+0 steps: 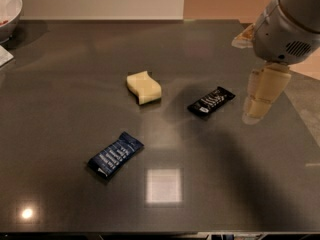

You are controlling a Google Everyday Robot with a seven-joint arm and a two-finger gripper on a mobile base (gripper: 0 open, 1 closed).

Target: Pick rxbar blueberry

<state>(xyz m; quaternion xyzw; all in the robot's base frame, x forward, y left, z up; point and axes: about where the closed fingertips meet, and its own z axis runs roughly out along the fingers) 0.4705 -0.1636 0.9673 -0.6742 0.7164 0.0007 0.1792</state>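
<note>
The rxbar blueberry [115, 154], a flat dark blue bar with white lettering, lies on the dark table [60, 84] at the front left. The gripper [257, 104] hangs from the grey arm at the right side, above the table and just right of the black-wrapped bar [211, 101]. It is far to the right of the blue bar and holds nothing that I can see.
A yellow sponge [144, 87] lies mid-table. A white bowl [7, 6] stands at the back left corner, with a white object's edge [5, 56] below it. The table's right edge runs just past the gripper.
</note>
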